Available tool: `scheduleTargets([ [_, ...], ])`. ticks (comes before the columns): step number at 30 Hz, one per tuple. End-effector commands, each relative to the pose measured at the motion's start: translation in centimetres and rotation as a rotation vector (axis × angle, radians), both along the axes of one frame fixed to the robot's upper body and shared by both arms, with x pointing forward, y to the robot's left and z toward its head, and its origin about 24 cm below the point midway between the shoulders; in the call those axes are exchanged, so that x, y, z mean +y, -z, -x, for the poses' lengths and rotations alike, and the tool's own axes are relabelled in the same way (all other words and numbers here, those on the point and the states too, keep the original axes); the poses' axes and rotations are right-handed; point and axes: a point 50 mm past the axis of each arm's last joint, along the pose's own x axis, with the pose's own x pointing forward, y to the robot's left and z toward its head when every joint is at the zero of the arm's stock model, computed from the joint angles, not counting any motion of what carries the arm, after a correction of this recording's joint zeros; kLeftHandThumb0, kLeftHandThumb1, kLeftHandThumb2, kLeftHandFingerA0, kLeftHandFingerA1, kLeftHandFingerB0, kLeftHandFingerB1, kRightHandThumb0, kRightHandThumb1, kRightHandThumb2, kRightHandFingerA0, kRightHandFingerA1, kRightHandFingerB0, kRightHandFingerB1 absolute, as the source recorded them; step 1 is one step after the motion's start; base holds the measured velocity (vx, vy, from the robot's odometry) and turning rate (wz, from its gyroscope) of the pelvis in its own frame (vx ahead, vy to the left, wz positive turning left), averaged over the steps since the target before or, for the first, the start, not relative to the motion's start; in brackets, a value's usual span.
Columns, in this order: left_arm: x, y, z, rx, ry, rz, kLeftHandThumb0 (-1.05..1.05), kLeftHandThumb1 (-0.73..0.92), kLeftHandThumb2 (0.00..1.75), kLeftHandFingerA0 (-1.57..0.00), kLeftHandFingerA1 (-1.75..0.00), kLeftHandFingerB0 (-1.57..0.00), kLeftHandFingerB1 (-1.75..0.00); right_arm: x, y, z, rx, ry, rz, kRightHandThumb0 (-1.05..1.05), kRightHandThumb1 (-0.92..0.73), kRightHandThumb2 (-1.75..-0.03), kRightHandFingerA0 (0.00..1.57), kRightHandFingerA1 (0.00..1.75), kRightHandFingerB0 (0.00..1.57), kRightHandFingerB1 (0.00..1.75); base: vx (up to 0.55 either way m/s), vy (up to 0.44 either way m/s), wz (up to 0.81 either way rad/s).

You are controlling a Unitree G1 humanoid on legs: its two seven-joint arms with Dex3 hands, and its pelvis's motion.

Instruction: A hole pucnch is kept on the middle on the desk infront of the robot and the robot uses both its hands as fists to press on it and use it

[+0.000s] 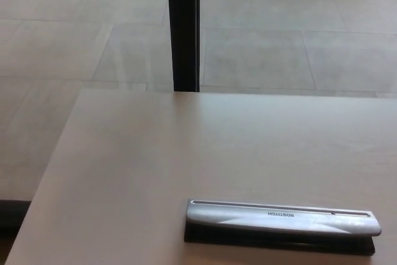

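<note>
A long silver hole punch (pixel 282 220) with a black base lies flat on the pale wooden desk (pixel 155 166), near the front edge and right of centre. Its length runs left to right, and small dark lettering shows on its lid. Neither of my hands shows in the head view.
The desk's far edge runs across the middle of the picture and its left edge slants down to the lower left. Beyond it lies a grey tiled floor (pixel 279 41). A dark upright post (pixel 183 29) stands just behind the far edge.
</note>
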Motion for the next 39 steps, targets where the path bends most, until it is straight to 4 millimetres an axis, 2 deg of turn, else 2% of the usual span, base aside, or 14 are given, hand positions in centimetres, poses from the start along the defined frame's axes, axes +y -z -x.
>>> scheduleTargets([
  [1, 0.0, 0.1, 0.6, -0.003, 0.022, 0.084, -0.63, 0.55, 0.68, -0.99, -0.69, -0.91, -0.7, 0.5, 0.1, 0.0, -0.025, 0.024, -0.091, -0.56, -0.69, -0.61, 0.61, 0.79, 0.57, 0.7, 0.0, 0.0, 0.0],
  [6, 0.5, 0.1, 0.4, -0.005, -0.047, 0.106, -0.58, 0.49, 0.65, -1.04, -0.69, -0.98, -0.74, 0.6, 0.1, 0.1, -0.051, -0.024, -0.077, -0.5, -0.67, -0.64, 0.53, 0.8, 0.49, 0.66, 0.0, 0.0, 0.0],
  [10, 0.4, 0.0, 0.2, 0.004, -0.021, 0.097, -0.53, 0.4, 0.69, -1.03, -0.72, -1.01, -0.79, 0.7, 0.4, 0.3, 0.032, -0.076, -0.125, -0.29, -0.43, -0.62, 0.92, 0.88, 0.62, 0.7, 0.0, 0.0, 0.0],
  [11, 0.3, 0.1, 0.1, 0.012, -0.005, 0.092, -0.52, 0.38, 0.67, -1.04, -0.73, -0.99, -0.81, 0.8, 0.6, 0.3, 0.053, -0.115, -0.14, -0.24, -0.38, -0.6, 1.16, 1.61, 0.63, 0.71, 0.0, 0.0, 0.0],
  [16, 0.3, 0.1, 0.1, 0.047, 0.08, 0.081, -0.42, 0.34, 0.65, -0.99, -0.76, -0.89, -0.77, 1.3, 0.6, 0.0, 0.129, -0.219, -0.166, -0.22, -0.41, -0.58, 1.21, 1.72, 0.62, 0.68, 0.0, 0.0, 0.0],
  [17, 0.2, 0.1, 0.2, 0.062, 0.09, 0.087, -0.45, 0.25, 0.81, -0.92, -0.84, -0.87, -0.83, 1.3, 0.6, 0.0, 0.136, -0.222, -0.166, -0.33, -0.28, -0.77, 0.99, 1.03, 0.58, 0.71, 0.0, 0.0, 0.0],
  [18, 0.2, 0.2, 0.4, 0.081, 0.096, 0.107, -0.4, 0.23, 0.76, -0.96, -0.89, -0.83, -0.8, 1.3, 0.7, -0.2, 0.148, -0.226, -0.16, -0.33, -0.47, -0.56, 0.86, 0.72, 0.73, 0.68, 0.0, 0.0, 0.0],
  [21, 0.3, 0.5, 0.5, 0.101, 0.103, 0.121, -0.4, 0.24, 0.76, -0.96, -0.88, -0.85, -0.8, 1.1, 0.9, -0.4, 0.187, -0.24, -0.167, -0.48, -0.42, -0.88, 0.85, 0.8, 0.9, 0.89, 0.0, 0.0, 0.0],
  [23, 0.5, 0.6, 0.3, 0.109, 0.117, 0.121, -0.43, 0.24, 0.77, -0.96, -0.88, -0.89, -0.81, 1.4, 0.9, -0.2, 0.193, -0.251, -0.176, -0.42, -0.56, -0.57, 0.88, 0.74, 0.86, 0.82, 0.0, 0.0, 0.0],
  [32, -0.2, 0.1, 0.4, 0.108, 0.14, 0.119, -0.37, 0.32, 0.61, -1.01, -0.75, -0.95, -0.76, 1.2, 1.5, 0.7, 0.218, -0.302, -0.209, -0.42, -0.48, -0.54, 0.86, 0.81, 0.76, 0.69, 0.0, 0.0, 0.0],
  [34, -0.2, 0.1, 0.4, 0.1, 0.13, 0.12, -0.39, 0.23, 0.8, -0.93, -0.84, -0.92, -0.86, 1.3, 1.5, 0.6, 0.22, -0.305, -0.207, -0.45, -0.34, -0.83, 0.81, 0.83, 0.73, 0.76, 0.0, 0.0, 0.0],
  [35, -0.2, 0.1, 0.4, 0.098, 0.13, 0.121, -0.39, 0.23, 0.8, -0.93, -0.84, -0.92, -0.86, 1.4, 1.4, 0.6, 0.218, -0.308, -0.206, -0.41, -0.5, -0.56, 0.81, 0.78, 0.74, 0.69, 0.0, 0.0, 0.0],
  [37, -0.1, 0.3, 0.2, 0.1, 0.125, 0.124, -0.4, 0.23, 0.78, -0.91, -0.82, -0.9, -0.84, 1.3, 1.5, 0.3, 0.216, -0.308, -0.204, -0.46, -0.37, -0.85, 0.8, 0.81, 0.73, 0.76, 0.0, 0.0, 0.0],
  [39, 0.0, 0.2, 0.1, 0.1, 0.134, 0.119, -0.41, 0.24, 0.8, -0.9, -0.82, -0.94, -0.86, 1.3, 1.6, 0.3, 0.206, -0.309, -0.207, -0.41, -0.53, -0.56, 0.79, 0.75, 0.73, 0.68, 0.0, 0.0, 0.0],
])
